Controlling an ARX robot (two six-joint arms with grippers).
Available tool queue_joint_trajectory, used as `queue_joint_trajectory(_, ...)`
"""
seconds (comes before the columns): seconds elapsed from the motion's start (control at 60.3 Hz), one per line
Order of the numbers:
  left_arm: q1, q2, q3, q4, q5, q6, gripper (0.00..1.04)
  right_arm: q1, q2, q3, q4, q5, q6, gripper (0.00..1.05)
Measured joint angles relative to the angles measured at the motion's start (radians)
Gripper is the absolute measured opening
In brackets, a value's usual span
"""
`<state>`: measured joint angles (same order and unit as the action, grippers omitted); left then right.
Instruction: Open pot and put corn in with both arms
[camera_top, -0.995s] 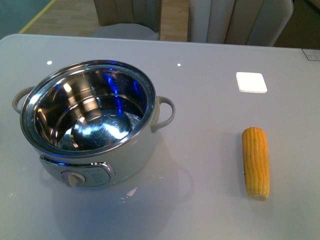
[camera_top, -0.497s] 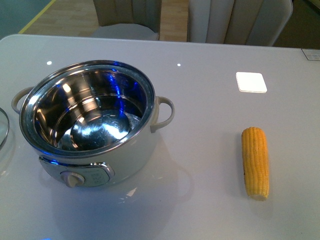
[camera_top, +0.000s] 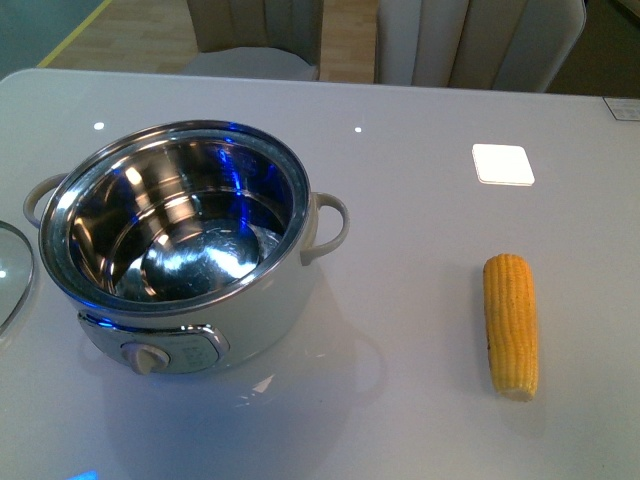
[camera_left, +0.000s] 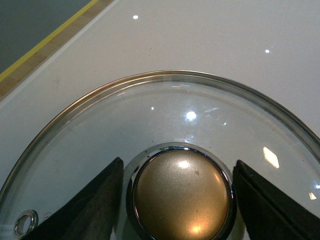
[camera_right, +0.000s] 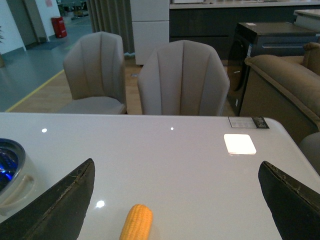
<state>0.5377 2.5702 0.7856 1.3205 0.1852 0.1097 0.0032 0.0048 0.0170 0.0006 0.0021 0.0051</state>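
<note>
The white pot (camera_top: 190, 250) stands open on the table's left half, its shiny steel bowl empty, the dial facing front. The glass pot lid (camera_top: 12, 268) shows only as a rim at the front view's left edge, beside the pot. In the left wrist view my left gripper (camera_left: 181, 197) is open around the lid's gold knob (camera_left: 180, 195), the glass lid (camera_left: 150, 115) spread under it. The corn (camera_top: 511, 325) lies on the table to the right, lengthwise. In the right wrist view my right gripper (camera_right: 180, 200) is open above the table, the corn's tip (camera_right: 136, 222) between its fingers, nearer one of them.
A white square patch (camera_top: 502, 164) lies on the table behind the corn. Grey chairs (camera_right: 182, 80) stand past the table's far edge. The pot's rim (camera_right: 17, 187) shows at the right wrist view's edge. A wood floor strip with a yellow line (camera_left: 45, 42) runs beyond the table's left edge.
The lid's rim has come into the front view at the left edge and moved further in towards the pot. The pot and the corn have not moved.
</note>
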Motion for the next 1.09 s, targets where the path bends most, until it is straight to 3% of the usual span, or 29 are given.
queue_joint_trajectory(0.166, 0.0, -0.086, -0.056, -0.013, 0.002, -0.001, 1.0, 0.0, 0.0, 0.0, 0.0, 0.0, 0.0, 0.96)
queue_joint_trajectory(0.415, -0.035, -0.384, -0.171, -0.081, 0.033, -0.045, 0.98, 0.0, 0.0, 0.0, 0.0, 0.0, 0.0, 0.96)
queue_joint_trajectory(0.713, -0.136, -0.989, -0.394, -0.223, 0.043, -0.259, 0.98, 0.0, 0.0, 0.0, 0.0, 0.0, 0.0, 0.96)
queue_joint_trajectory(1.094, -0.166, -1.619, -0.601, -0.596, 0.058, -0.351, 0.98, 0.0, 0.0, 0.0, 0.0, 0.0, 0.0, 0.96)
